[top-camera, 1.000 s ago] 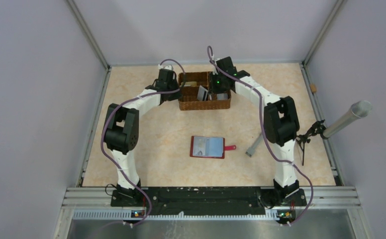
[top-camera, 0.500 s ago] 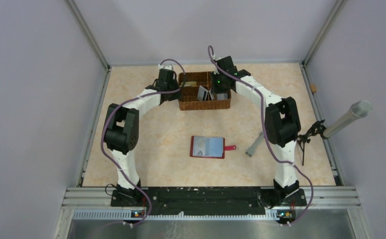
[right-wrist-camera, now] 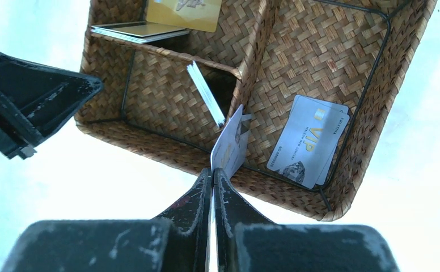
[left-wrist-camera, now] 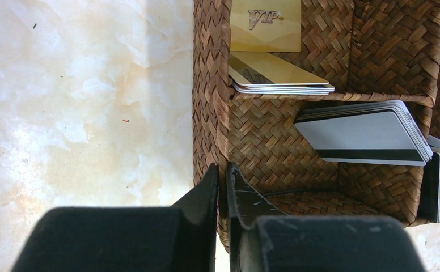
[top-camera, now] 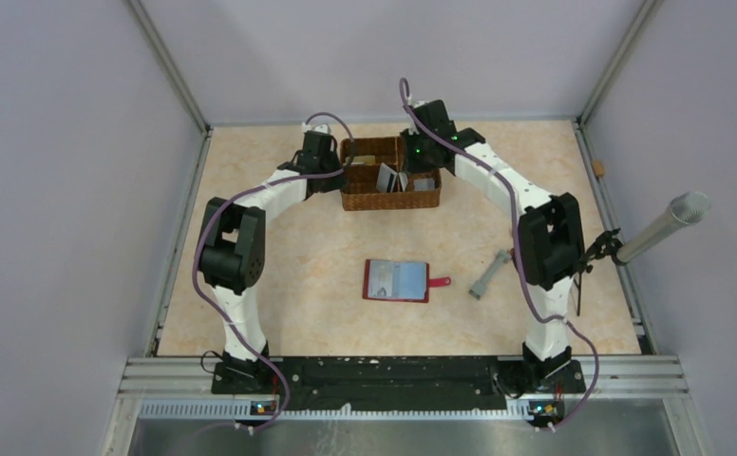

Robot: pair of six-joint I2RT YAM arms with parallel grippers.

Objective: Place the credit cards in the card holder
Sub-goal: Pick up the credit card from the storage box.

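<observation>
The brown wicker basket [top-camera: 390, 198] at the back holds the credit cards: gold ones [left-wrist-camera: 266, 22], a grey stack with a dark stripe [left-wrist-camera: 365, 133] and white VIP cards [right-wrist-camera: 311, 141]. My left gripper [left-wrist-camera: 222, 170] is shut on the basket's left wall [left-wrist-camera: 209, 102]. My right gripper [right-wrist-camera: 213, 173] hangs over the basket's near rim, shut on the upper edge of one white card [right-wrist-camera: 229, 144] that stands on edge. The dark red card holder [top-camera: 398, 280] lies open on the table, well in front of both grippers.
A grey metal piece [top-camera: 486, 275] lies right of the card holder's snap tab [top-camera: 440, 281]. A grey tube on a black stand [top-camera: 664, 226] leans in at the right edge. Grey walls enclose the table on three sides.
The right gripper has shut on the white card and the right arm has lifted, its elbow swinging right. The left arm has stayed at the basket wall.
</observation>
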